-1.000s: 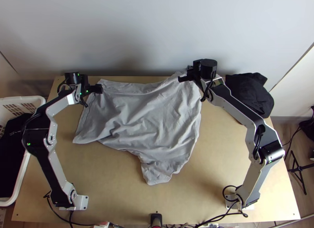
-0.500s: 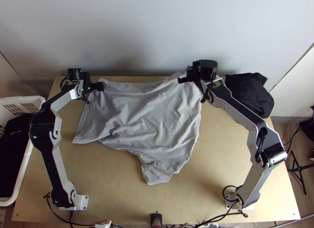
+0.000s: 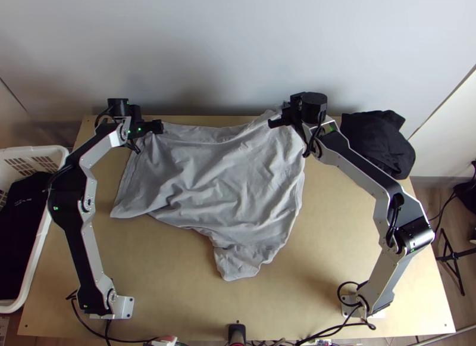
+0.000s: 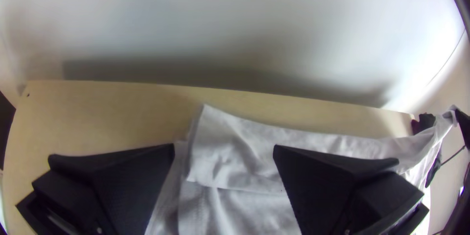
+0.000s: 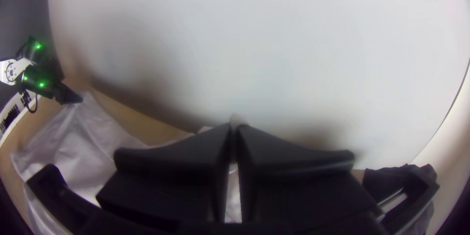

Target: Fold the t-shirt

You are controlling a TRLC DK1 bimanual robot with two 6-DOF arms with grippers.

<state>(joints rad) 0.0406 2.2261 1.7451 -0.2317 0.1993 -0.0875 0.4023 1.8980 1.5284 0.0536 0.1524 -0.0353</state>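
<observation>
- The grey t-shirt (image 3: 226,179) lies spread but wrinkled over the far and middle part of the light wooden table (image 3: 345,245), with a narrower part reaching toward the near edge.
- The left gripper (image 3: 160,127) is at the t-shirt's far left corner. Its 2 black fingers (image 4: 112,181) stand wide apart, with the corner of the cloth between them in the left wrist view, and they pinch nothing.
- At that corner a flap of the t-shirt lies turned over on the layer below.
- The right gripper (image 3: 271,123) is at the t-shirt's far right part. Its 2 fingertips are closed together in the right wrist view, with a bit of the grey cloth pinched between them and poking out past the tips.
- From the flat part, the far edge of the t-shirt slopes up to the right gripper.
- A bunched black cloth (image 3: 378,143) lies at the table's far right corner, well apart from the t-shirt.
- Beside the table's left edge is a white basket (image 3: 44,152) with dark cloth (image 3: 21,227) in it.
</observation>
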